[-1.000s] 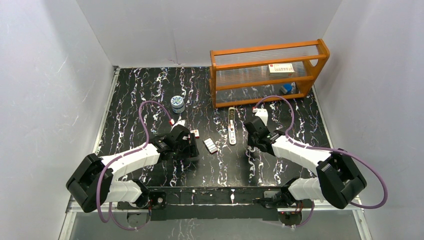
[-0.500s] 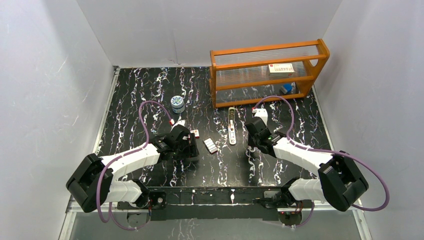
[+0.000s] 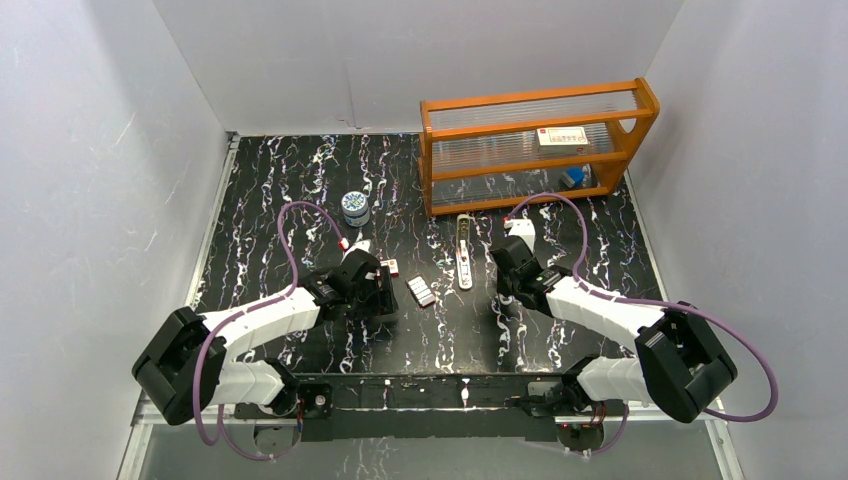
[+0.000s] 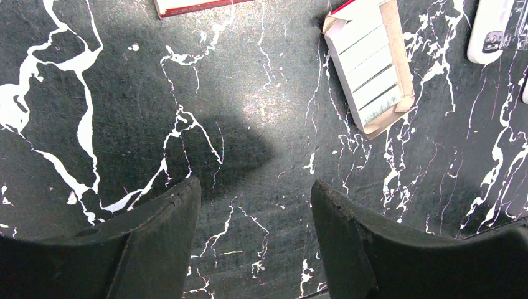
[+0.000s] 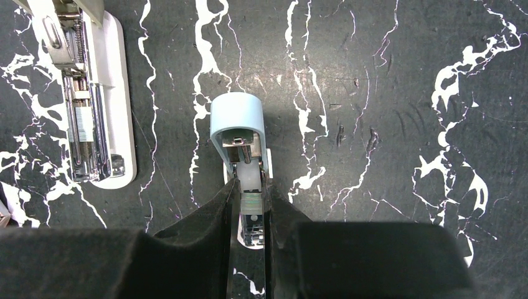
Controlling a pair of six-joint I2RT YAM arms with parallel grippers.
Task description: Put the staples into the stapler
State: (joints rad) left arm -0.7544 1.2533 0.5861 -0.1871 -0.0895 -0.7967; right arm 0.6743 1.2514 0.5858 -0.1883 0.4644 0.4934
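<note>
The stapler [image 3: 464,250] lies open on the black marbled table, its silvery metal channel facing up; it also shows at the upper left of the right wrist view [image 5: 87,106]. The staples [image 3: 421,291] lie left of it, as grey ridged strips in a cardboard tray [image 4: 370,78]. My left gripper [image 4: 255,187] is open and empty over bare table, left of the staples, and shows in the top view [image 3: 386,300]. My right gripper [image 5: 250,187] is shut on the rear of a light-blue piece [image 5: 236,124], right of the stapler [image 3: 503,268].
A red-and-white box [image 3: 390,266] lies beside my left gripper; its edge shows in the left wrist view [image 4: 193,5]. An orange rack [image 3: 530,150] with clear shelves stands at the back right. A round tin [image 3: 355,207] stands at the back left.
My right gripper has stayed in place, still shut on the light-blue piece. The left arm, the stapler and the staples have not moved.
</note>
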